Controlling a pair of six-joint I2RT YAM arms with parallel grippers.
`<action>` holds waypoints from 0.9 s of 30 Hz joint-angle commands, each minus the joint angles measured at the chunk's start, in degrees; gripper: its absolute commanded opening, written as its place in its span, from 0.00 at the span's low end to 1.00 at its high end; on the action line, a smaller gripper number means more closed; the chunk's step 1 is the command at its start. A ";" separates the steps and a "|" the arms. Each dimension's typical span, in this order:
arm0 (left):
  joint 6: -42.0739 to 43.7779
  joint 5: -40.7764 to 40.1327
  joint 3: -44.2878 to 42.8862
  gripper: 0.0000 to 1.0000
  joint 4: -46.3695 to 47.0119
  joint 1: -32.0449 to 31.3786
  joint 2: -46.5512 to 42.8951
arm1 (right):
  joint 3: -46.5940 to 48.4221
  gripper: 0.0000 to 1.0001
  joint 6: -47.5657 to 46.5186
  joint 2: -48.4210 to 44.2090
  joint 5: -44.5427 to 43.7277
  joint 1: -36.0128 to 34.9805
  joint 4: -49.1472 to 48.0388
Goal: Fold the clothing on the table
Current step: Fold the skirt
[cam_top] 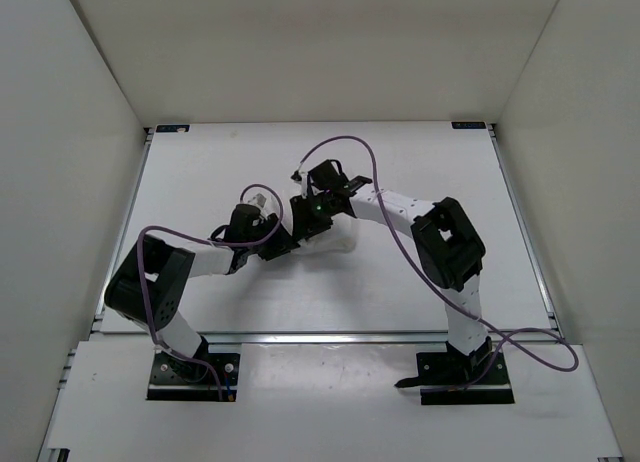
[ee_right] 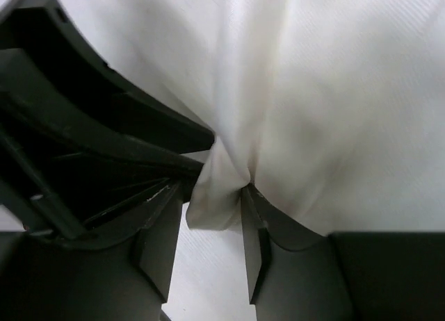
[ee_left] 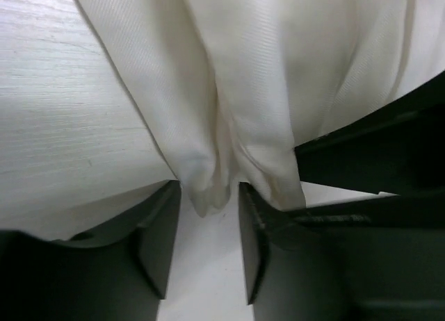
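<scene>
Fingers (ee_left: 156, 231) of the left gripper (ee_left: 208, 196) stand parted, and a gathered tip of the clothing (ee_left: 229, 92) hangs loose in the gap between them, with more fabric draped over the finger on the view's right. Beside it the right gripper (ee_right: 212, 196) is likewise parted, a creased fold of the white ribbed cloth lying between its fingertips. Both heads crowd together, nearly touching, over the bunched garment near the middle of the white table (cam_top: 200, 182), enclosed by plain white walls (cam_top: 60, 182).
</scene>
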State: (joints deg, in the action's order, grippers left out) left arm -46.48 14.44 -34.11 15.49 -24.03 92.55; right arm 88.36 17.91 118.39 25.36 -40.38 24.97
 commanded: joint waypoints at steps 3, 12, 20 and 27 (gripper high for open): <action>-0.36 2.44 2.02 0.56 -1.42 2.23 -5.17 | -0.01 0.43 -4.20 -9.47 1.62 -1.19 -4.13; 0.33 6.56 5.36 0.59 -5.54 6.45 -16.69 | -12.05 0.30 1.15 -23.90 5.73 5.48 -18.10; 6.22 11.40 3.35 0.86 -20.12 12.34 -29.79 | -24.63 0.00 17.22 -12.51 20.94 13.66 -38.31; 10.79 12.63 1.33 0.99 -29.89 15.42 -37.26 | -28.96 0.00 28.96 -4.04 20.61 13.23 -43.98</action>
State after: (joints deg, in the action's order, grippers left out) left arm -39.20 24.97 -30.59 -7.86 -9.32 57.76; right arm 57.69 43.05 116.07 46.00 -26.13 -14.00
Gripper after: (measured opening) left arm 0.979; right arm -0.001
